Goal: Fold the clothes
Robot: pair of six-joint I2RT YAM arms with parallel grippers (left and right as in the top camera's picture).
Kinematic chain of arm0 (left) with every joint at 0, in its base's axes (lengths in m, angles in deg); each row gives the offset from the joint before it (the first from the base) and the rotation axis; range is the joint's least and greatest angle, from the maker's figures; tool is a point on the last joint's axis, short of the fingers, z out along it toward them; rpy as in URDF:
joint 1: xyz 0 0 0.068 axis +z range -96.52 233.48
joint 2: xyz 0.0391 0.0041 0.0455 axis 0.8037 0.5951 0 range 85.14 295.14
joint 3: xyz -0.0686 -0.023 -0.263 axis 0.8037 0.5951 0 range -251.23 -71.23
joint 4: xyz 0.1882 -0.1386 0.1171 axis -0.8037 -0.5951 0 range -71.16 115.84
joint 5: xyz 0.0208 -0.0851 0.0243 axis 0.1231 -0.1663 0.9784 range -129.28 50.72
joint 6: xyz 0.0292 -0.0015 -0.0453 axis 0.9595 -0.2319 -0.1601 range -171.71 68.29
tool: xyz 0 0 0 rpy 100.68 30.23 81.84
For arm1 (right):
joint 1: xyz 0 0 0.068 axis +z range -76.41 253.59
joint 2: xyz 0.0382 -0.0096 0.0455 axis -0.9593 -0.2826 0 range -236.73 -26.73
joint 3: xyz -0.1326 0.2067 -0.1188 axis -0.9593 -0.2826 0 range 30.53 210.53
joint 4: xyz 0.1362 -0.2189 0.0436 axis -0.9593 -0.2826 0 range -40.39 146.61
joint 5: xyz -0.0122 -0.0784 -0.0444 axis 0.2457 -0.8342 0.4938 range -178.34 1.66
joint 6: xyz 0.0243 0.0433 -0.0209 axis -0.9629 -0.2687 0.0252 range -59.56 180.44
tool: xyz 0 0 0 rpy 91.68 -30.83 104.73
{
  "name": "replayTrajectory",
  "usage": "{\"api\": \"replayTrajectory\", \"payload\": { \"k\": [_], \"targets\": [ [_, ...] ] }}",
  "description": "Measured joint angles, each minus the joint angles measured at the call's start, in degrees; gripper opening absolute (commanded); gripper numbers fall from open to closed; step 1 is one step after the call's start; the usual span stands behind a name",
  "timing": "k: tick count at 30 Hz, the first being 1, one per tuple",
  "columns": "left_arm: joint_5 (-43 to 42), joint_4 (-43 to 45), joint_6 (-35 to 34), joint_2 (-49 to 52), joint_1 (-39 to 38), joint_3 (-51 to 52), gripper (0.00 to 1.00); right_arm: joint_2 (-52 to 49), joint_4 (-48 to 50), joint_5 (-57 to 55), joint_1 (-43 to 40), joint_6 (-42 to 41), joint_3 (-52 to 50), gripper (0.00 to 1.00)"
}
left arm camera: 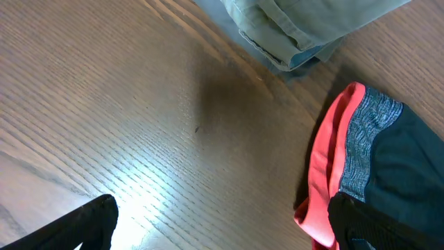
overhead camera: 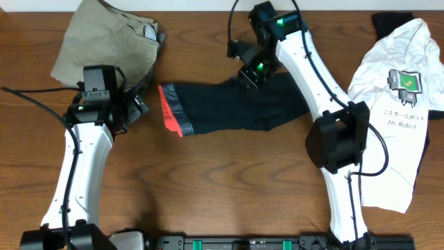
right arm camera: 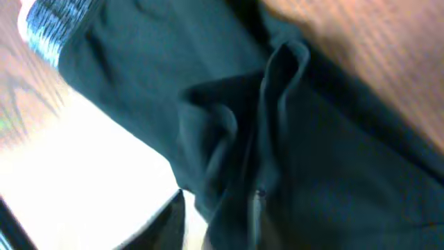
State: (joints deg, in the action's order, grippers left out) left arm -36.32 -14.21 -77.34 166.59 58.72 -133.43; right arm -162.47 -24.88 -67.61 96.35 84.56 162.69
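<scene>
The clothes, black trousers (overhead camera: 229, 107), lie folded across the table's middle, with the grey waistband (overhead camera: 177, 111) and its red-orange edge at the left end. My right gripper (overhead camera: 251, 75) is above their far edge, its jaws partly open. In the blurred right wrist view a raised fold of the trousers (right arm camera: 312, 139) sits at the gripper (right arm camera: 222, 232), with a bright gap beside one finger (right arm camera: 170, 222). My left gripper (overhead camera: 137, 106) hovers just left of the waistband (left arm camera: 368, 132), wide open and empty (left arm camera: 229, 232).
Khaki-beige trousers (overhead camera: 104, 42) lie bunched at the back left, close behind my left gripper (left arm camera: 298, 28). A white T-shirt with a robot print (overhead camera: 395, 111) is spread on the right, with a dark cloth (overhead camera: 388, 24) behind it. Bare wood table (overhead camera: 229, 180) shows in front.
</scene>
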Motion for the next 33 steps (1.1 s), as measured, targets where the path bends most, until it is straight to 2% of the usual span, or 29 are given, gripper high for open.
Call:
{"api": "replayTrajectory", "payload": {
  "k": [10, 14, 21, 33],
  "targets": [
    [0.0, 0.0, 0.0, 0.0, 0.0, 0.0, 0.98, 0.0, -3.5, 0.0, 0.5, 0.8, 0.0, 0.35],
    [-0.9, -0.2, 0.4, 0.0, 0.0, 0.0, 0.98, 0.0, -3.5, -0.3, 0.4, 0.7, 0.0, 0.44],
    [-9.9, 0.2, 5.0, 3.2, -0.3, 0.0, 0.98, 0.7, -2.3, -3.5, -1.9, -1.4, 0.0, 0.47],
    [-25.3, 6.9, 12.9, 19.3, -1.1, 0.0, 0.98, 1.7, -3.0, -5.1, -7.1, -3.6, 0.0, 0.48]
  ]
}}
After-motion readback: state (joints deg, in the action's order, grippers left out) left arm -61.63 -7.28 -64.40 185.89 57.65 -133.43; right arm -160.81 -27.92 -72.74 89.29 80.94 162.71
